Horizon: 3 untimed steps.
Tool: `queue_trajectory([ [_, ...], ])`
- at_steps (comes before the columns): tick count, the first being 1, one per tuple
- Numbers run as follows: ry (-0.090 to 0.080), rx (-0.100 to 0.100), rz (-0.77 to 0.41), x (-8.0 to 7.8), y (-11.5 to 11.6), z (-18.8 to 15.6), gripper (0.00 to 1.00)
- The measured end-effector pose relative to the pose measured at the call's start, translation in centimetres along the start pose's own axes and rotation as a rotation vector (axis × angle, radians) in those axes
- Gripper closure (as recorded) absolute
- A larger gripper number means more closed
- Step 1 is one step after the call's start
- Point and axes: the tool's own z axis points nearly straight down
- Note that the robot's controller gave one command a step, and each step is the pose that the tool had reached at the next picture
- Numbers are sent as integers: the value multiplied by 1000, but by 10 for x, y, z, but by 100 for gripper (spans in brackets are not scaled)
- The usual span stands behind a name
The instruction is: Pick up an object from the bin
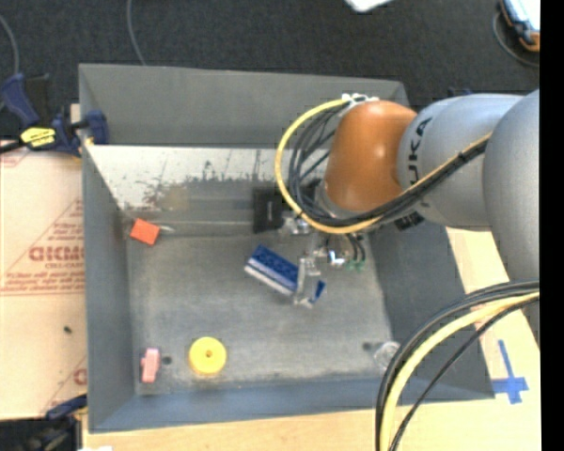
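Note:
My gripper (309,285) reaches down into the middle of the bin from under the arm's orange cover. It stands at the right end of a blue and white flat block (270,269), which lies tilted on the bin floor. A bit of blue shows just right of the gripper's tip. A black box (266,210) lies a little behind and to the left of it, by the back wall.
An orange cube (145,232) lies at the left by the back wall. A yellow disc (207,355) and a pink piece (150,365) sit near the front left corner. A small pale thing (385,350) rests in the front right corner.

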Motion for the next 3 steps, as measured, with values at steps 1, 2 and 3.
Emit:
queue_trajectory([
  [1,2,1,253,16,-16,32,100],
  [2,2,1,252,16,-16,32,100],
  [3,-6,1,274,18,-18,-161,100],
])
